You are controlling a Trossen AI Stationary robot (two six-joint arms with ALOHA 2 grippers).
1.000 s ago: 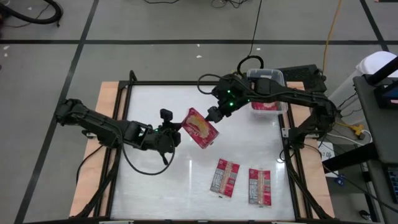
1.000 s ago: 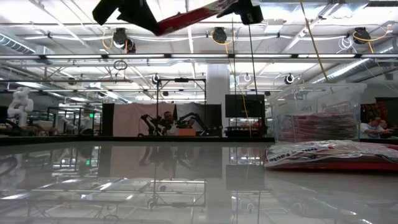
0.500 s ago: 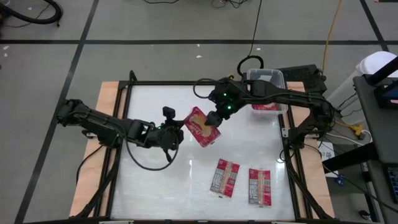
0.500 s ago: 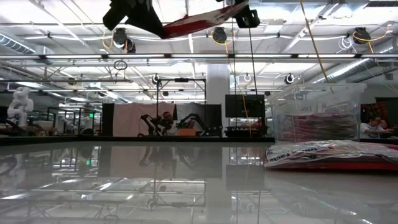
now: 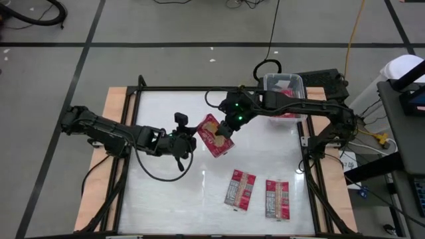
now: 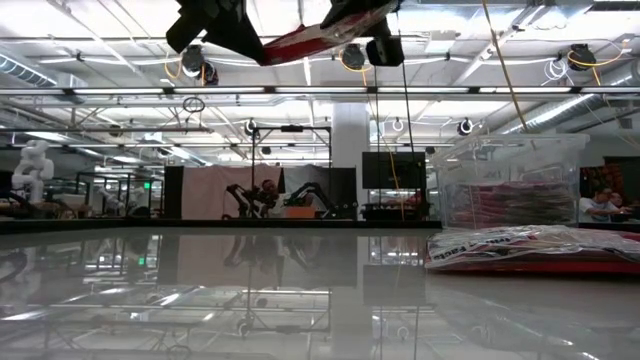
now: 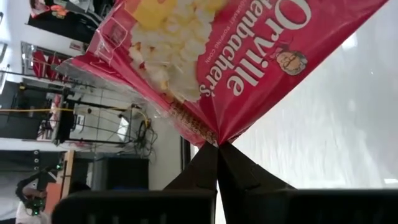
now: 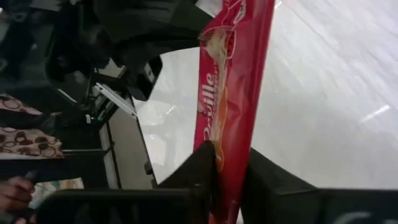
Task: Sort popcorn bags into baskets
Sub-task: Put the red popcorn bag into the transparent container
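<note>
One red popcorn bag (image 5: 214, 136) hangs above the middle of the table, picture face up, between my two grippers. My left gripper (image 5: 194, 141) is shut on its left end, and my right gripper (image 5: 224, 131) is shut on its far right edge. The low view shows this bag (image 6: 310, 35) high over the table, sloping up toward the right gripper (image 6: 368, 25). Two more popcorn bags (image 5: 240, 189) (image 5: 277, 198) lie flat near the front edge. The clear basket (image 5: 284, 83) stands at the far right with red bags in it. My left gripper pinches one corner (image 7: 219, 134) of the bag between its two fingertips, coming from the table's left and slanting down. The bag reaches away from the fingers, lifted clear of the table. My right gripper has the bag's long edge (image 8: 229, 146) between its two fingers (image 8: 200, 165), coming from the far right and slanting down. The bag shows edge-on between them, clear of the table.
The basket (image 6: 510, 180) in the low view stands behind the lying bags (image 6: 530, 250). The table's black frame (image 5: 136, 89) runs round the white top. Bare table top lies under the held bag and toward the left.
My right gripper has come down and a little toward the table's left, onto the held bag's far right edge, which now lies between its fingers. My left gripper has kept its hold; the bag has stayed lifted at about the same place.
</note>
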